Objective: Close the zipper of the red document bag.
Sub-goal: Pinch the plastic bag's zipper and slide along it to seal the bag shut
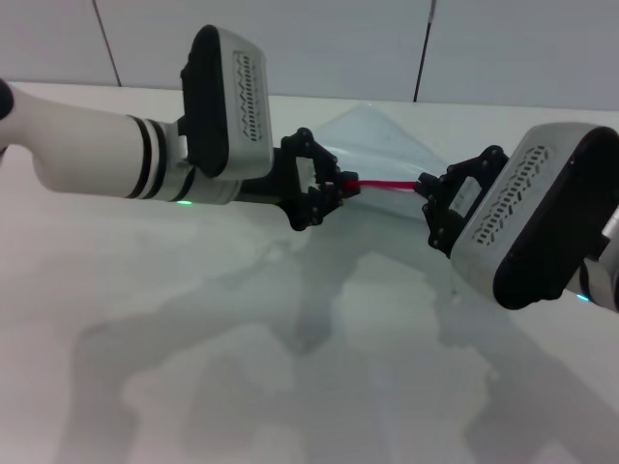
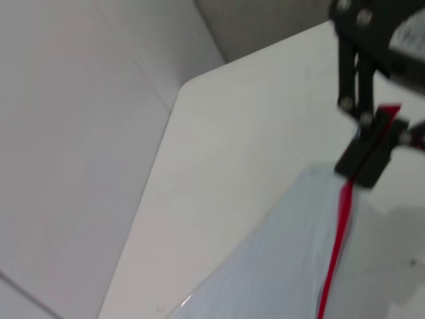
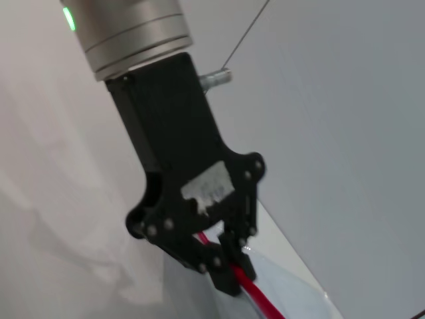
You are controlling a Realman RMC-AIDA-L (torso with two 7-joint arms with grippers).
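The red document bag (image 1: 375, 138) hangs above the table, a translucent pale sheet rising to a peak behind both grippers. Its zipper (image 1: 387, 183) is a taut red line stretched between them. My left gripper (image 1: 338, 188) is shut on the zipper. My right gripper (image 1: 427, 183) is shut on the right end. The left wrist view shows the right gripper (image 2: 369, 151) pinching the red zipper (image 2: 335, 256) along the bag's (image 2: 265, 269) edge. In the right wrist view, the left gripper (image 3: 229, 269) clamps the zipper (image 3: 255, 297).
A white table (image 1: 193, 338) spreads below, crossed by the arms' shadows. A pale panelled wall (image 1: 319, 39) stands close behind it. The table's far corner (image 2: 189, 86) shows in the left wrist view.
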